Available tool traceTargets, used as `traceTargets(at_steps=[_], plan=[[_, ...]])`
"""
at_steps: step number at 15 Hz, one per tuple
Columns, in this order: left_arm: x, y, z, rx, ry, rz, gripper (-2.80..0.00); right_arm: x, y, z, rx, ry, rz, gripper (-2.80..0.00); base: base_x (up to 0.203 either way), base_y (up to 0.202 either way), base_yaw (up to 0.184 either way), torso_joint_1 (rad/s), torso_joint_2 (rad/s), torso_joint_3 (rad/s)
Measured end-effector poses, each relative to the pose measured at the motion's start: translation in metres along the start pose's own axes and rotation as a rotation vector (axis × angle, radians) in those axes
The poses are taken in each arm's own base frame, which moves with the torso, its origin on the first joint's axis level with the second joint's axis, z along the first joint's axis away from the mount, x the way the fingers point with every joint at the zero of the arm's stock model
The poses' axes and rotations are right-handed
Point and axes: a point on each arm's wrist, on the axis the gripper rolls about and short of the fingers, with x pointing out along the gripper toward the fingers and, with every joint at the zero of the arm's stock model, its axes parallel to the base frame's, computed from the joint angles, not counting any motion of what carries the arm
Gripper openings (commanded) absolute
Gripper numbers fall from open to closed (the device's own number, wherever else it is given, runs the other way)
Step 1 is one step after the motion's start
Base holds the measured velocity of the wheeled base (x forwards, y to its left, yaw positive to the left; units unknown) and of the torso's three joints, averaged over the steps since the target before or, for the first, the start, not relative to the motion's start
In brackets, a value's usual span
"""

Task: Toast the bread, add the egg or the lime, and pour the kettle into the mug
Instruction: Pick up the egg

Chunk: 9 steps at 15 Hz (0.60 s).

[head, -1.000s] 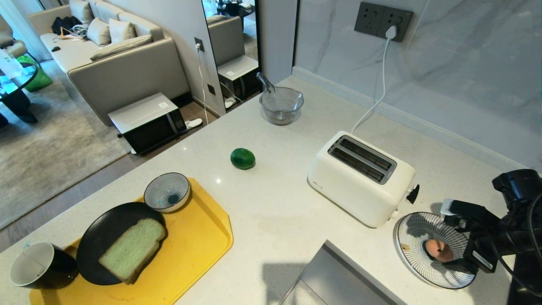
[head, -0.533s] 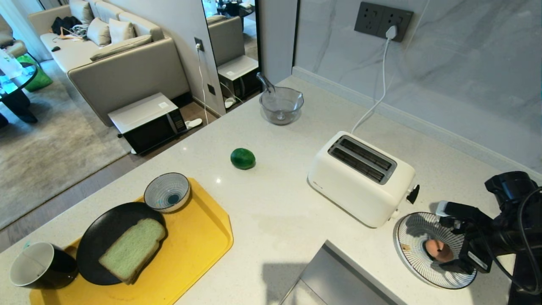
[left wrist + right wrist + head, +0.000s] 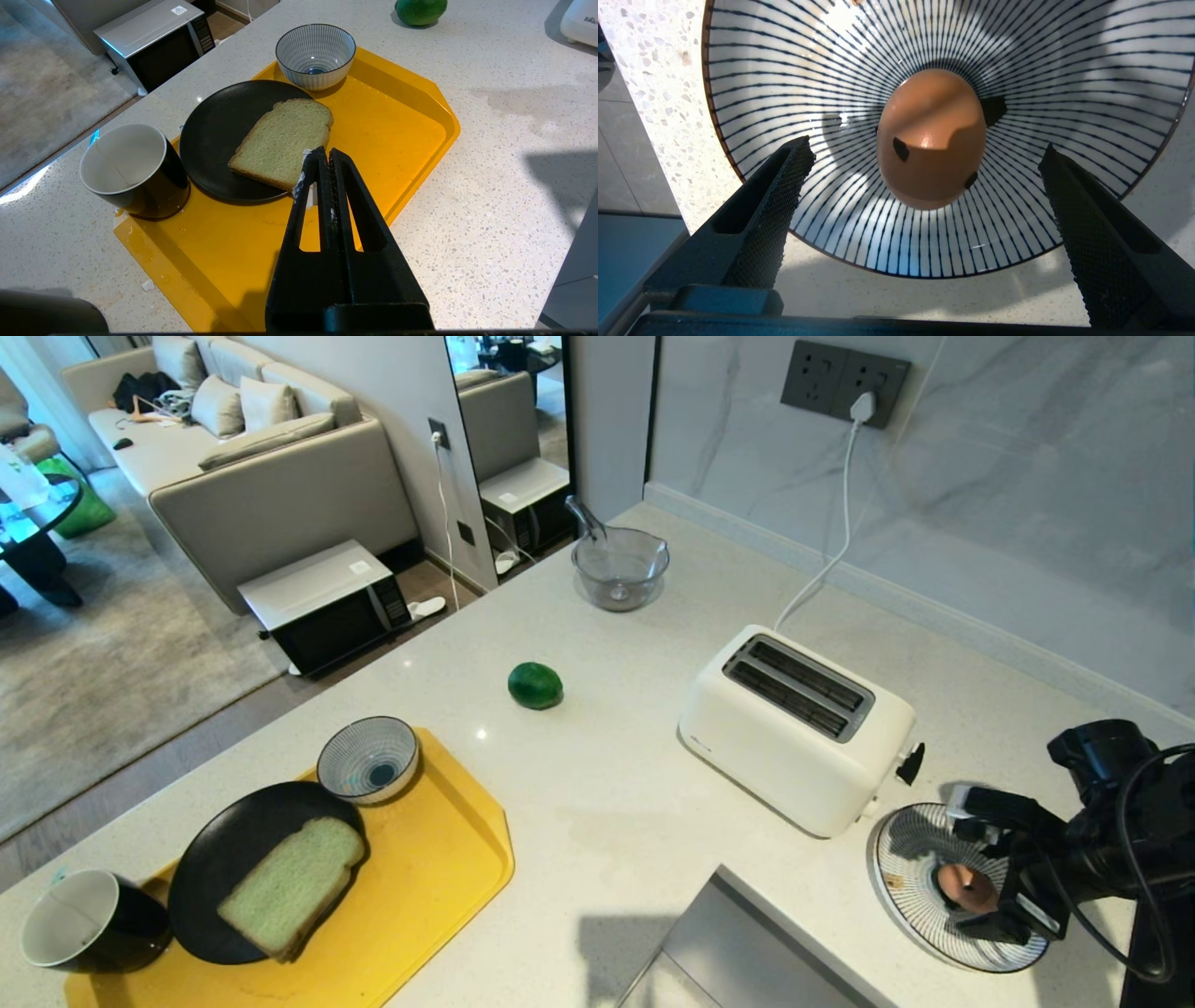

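Counter stock, left to right: mug (image 3: 89, 919) at 8 o'clock on the yellow tray (image 3: 448, 859), bread (image 3: 291, 885) lying on the black plate (image 3: 215, 859) beside it, lime (image 3: 535, 685) near centre, white toaster (image 3: 798, 728) at 3 o'clock, egg (image 3: 966, 888) in the striped dish (image 3: 910, 845) at 4 o'clock; no kettle in view. Left gripper (image 3: 321, 161) pressed together, empty, hovering above the tray; right gripper (image 3: 924, 186) spread wide astride the egg, not touching. Risk: a round, smooth shell may roll or squirt from off-centre pads, or crack under hard closing.
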Motion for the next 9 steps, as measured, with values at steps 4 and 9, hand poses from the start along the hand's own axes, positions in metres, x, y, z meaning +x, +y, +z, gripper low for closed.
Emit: traceTargets(at_steps=[4,9], plan=[[0.0000,0.0000,0.0000,0.000,0.000,0.001,-2.80,0.0039,-0.0038,0.0031,-0.004,-0.002,0.000,0.00,0.000,0.000,0.000,0.000,0.00,0.000],[0.0000,0.0000,0.0000,0.000,0.000,0.001,-2.80,0.0074,-0.0073,0.0045,-0.004,0.002,-0.002,0.00,0.000,0.000,0.000,0.000,0.00,0.000]])
